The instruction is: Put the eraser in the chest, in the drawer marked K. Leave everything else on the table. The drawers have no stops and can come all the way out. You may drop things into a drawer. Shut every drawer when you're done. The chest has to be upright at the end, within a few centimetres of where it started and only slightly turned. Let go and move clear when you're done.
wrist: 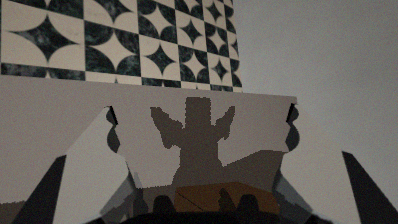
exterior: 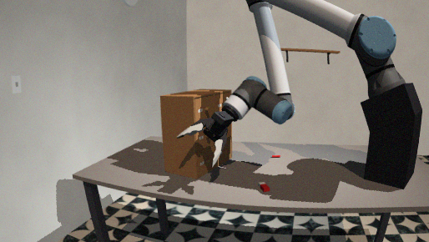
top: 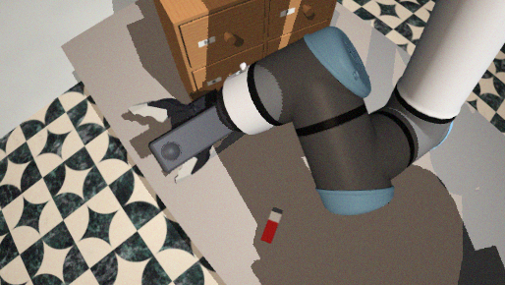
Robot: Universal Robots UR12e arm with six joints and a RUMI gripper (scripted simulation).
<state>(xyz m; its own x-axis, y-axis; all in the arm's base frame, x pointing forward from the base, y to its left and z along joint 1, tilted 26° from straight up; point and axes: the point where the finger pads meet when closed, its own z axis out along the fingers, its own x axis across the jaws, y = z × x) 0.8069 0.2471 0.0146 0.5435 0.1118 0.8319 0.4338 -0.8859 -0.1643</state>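
A block that looks like the eraser, red with a pale and grey end (top: 271, 226) (exterior: 264, 187), lies on the table in front of the chest. The wooden chest (top: 173, 36) (exterior: 179, 133) stands upright; part of it shows low in the wrist view (wrist: 255, 197). The drawers that show look shut. Their white labels are too small to read, so I cannot tell which is K, and the arm hides part of the front. My gripper (top: 152, 144) (exterior: 196, 151) (wrist: 201, 106) is wide open and empty, in the air beside the chest's front left corner, away from the eraser.
Another small red thing (exterior: 275, 156) lies farther back on the table in the exterior view; the top view does not show it. A small white thing (exterior: 221, 167) lies near the chest's foot. The table's edge passes near the gripper's side, with tiled floor (top: 74, 182) beyond.
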